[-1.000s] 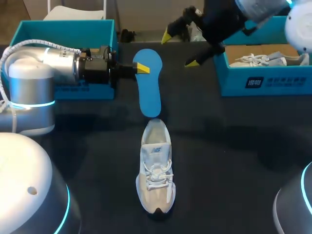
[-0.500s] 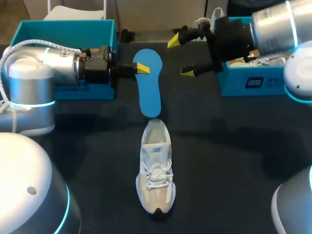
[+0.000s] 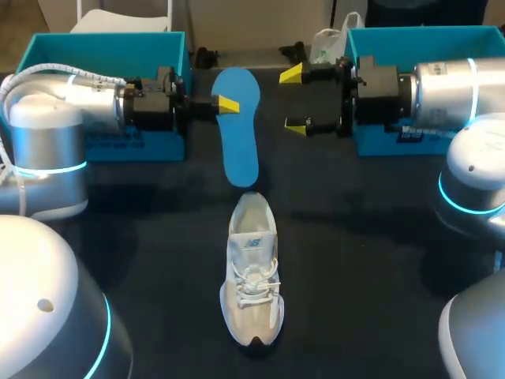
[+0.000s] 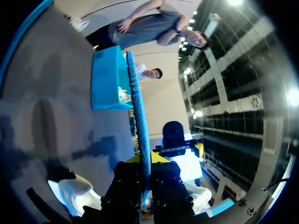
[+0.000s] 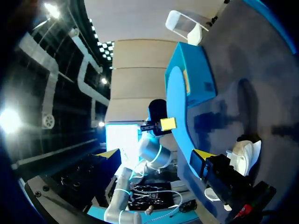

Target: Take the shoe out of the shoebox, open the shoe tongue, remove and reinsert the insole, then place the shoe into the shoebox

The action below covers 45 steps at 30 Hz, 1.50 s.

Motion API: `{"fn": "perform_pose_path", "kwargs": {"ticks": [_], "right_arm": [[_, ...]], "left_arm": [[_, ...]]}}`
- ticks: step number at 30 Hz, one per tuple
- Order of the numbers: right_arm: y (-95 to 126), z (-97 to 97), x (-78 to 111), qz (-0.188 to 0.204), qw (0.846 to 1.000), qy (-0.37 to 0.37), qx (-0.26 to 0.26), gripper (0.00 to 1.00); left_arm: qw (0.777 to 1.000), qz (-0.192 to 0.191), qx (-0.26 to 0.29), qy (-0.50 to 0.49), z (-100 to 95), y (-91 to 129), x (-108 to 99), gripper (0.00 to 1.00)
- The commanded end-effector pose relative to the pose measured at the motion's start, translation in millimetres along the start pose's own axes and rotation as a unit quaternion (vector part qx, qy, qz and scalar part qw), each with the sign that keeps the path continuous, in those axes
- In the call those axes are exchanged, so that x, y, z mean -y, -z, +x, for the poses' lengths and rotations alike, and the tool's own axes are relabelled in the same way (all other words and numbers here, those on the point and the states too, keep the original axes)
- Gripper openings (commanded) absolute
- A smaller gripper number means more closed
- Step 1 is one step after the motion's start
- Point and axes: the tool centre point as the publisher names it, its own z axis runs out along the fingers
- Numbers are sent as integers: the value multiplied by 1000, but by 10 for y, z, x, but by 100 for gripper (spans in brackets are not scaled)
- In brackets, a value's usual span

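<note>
At upper centre, the left gripper (image 3: 227,105) is clamped on the insole (image 3: 241,150), the right gripper (image 3: 294,101) held agape opposite.

Bright blue insole (image 3: 239,138), white and pale grey shoe (image 3: 252,237), white laces (image 3: 254,284), teal shoeboxes (image 3: 110,46), dark table (image 3: 363,260)

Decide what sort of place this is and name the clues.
Most likely a robotics lab bench set up for a shoe-handling trial: the left gripper, shut on a blue insole, and the open right gripper hang over a dark table carrying a white shoe and two teal shoeboxes.
</note>
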Motion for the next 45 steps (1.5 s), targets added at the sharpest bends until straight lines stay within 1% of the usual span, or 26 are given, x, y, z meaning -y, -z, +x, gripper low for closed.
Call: {"fn": "perform_pose_path", "kwargs": {"ticks": [1,2,5,7,8,9,10,11,12,25,26,27,28,30,31,32,33,34,45], "right_arm": [[-17,-42,22,-4,1000,1,-24,100],[-20,-47,20,-7,1000,-1,-27,100],[-29,-63,22,-9,999,-1,-36,100],[-29,-63,22,-9,999,-1,-36,100],[-29,-63,22,-9,999,-1,-36,100],[-29,-63,22,-9,999,-1,-36,100],[-29,-63,22,-9,999,-1,-36,100],[-29,-63,22,-9,999,-1,-36,100],[-29,-63,22,-9,999,-1,-36,100],[-29,-63,22,-9,999,-1,-36,100],[-29,-63,22,-9,999,-1,-36,100],[-29,-63,22,-9,999,-1,-36,100],[-29,-63,22,-9,999,-1,-36,100],[-29,-63,22,-9,999,-1,-36,100],[-29,-63,22,-9,999,-1,-36,100],[-29,-63,22,-9,999,-1,-36,100],[-29,-63,22,-9,999,-1,-36,100],[-29,-63,22,-9,999,-1,-36,100],[-29,-63,22,-9,999,-1,-36,100]], "left_arm": [[997,29,-3,-72,152,126,-21,0],[994,38,-5,-104,188,154,-18,0],[980,48,-9,-192,282,233,-24,0],[964,49,-10,-262,349,277,-30,0],[959,46,-10,-279,371,286,-28,0],[947,41,-14,-319,408,306,-26,0],[925,35,-16,-378,440,326,-27,0],[890,20,-26,-454,455,360,-31,0],[846,34,-51,-530,457,417,-14,0],[846,34,-51,-530,457,417,-14,0],[836,34,-50,-546,481,406,-12,0],[820,28,-65,-568,513,411,-2,0],[796,37,-55,-601,542,415,-15,0],[764,29,-59,-642,590,415,-44,0],[739,31,-57,-671,616,410,-64,0],[702,26,-59,-709,650,418,-90,0],[634,10,-60,-771,690,440,-113,0],[558,36,-67,-826,730,513,-106,0],[558,36,-67,-826,730,513,-106,0]]}}
